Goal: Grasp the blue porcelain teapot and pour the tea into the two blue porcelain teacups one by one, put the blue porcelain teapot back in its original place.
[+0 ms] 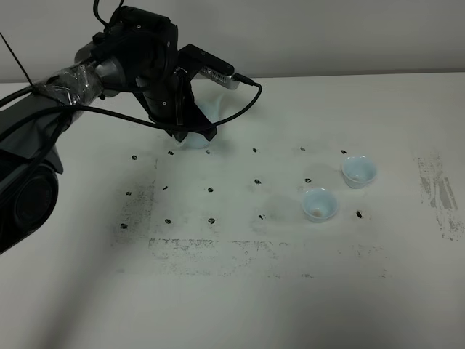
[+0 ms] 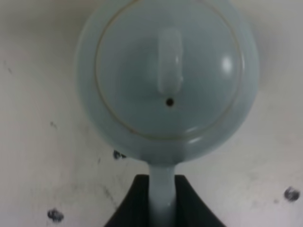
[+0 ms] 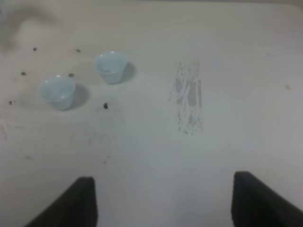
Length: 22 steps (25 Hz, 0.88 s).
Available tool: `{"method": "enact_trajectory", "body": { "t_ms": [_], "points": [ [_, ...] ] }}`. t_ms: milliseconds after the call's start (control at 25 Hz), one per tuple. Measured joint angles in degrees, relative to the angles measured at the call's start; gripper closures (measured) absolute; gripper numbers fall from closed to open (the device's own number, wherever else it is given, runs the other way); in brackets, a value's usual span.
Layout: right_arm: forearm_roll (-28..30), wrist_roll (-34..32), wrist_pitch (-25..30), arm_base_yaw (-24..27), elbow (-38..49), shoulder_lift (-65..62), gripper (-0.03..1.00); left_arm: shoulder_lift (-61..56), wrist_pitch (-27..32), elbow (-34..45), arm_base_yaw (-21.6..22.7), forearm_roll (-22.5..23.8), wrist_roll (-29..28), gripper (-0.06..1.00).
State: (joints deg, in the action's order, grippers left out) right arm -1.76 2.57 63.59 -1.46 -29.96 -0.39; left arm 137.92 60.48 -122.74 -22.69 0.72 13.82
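Note:
The blue porcelain teapot [image 2: 165, 80] fills the left wrist view from above, lid and knob on. In the high view the teapot [image 1: 208, 109] is held just off the table at the back left, mostly hidden by the left arm. My left gripper [image 1: 190, 134] [image 2: 162, 203] is shut on its loop handle, with one black finger tight on each side. The two blue porcelain teacups [image 1: 359, 171] [image 1: 319, 204] stand upright, side by side, at the right middle. Both cups also show in the right wrist view [image 3: 111, 67] [image 3: 57, 91]. My right gripper [image 3: 163, 198] is open and empty, well short of the cups.
The white table [image 1: 232, 305] carries a grid of small black dots and smudges. A dark scuffed patch [image 1: 436, 193] [image 3: 189, 101] lies to the right of the cups. The left arm's cable [image 1: 243, 105] loops over the teapot.

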Motion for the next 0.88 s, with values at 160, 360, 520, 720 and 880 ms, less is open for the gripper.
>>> {"method": "enact_trajectory", "body": {
  "t_ms": [160,360,520,720,880],
  "points": [
    [-0.05,0.0,0.0,0.0,0.0,0.0,0.39,-0.65,-1.39,0.0,-0.75,-0.1,0.0,0.88],
    [-0.05,0.0,0.0,0.0,0.0,0.0,0.39,-0.65,-1.39,0.0,-1.07,-0.1,0.05,0.88],
    [-0.05,0.0,0.0,0.0,0.0,0.0,0.39,-2.08,-1.44,0.0,-1.63,0.0,2.41,0.88],
    [-0.05,0.0,0.0,0.0,0.0,0.0,0.39,-5.96,-1.56,0.0,-2.56,-0.35,15.64,0.88],
    [-0.05,0.0,0.0,0.0,0.0,0.0,0.39,-7.17,-1.36,0.0,-2.85,-0.35,31.51,0.88]
  ]
}}
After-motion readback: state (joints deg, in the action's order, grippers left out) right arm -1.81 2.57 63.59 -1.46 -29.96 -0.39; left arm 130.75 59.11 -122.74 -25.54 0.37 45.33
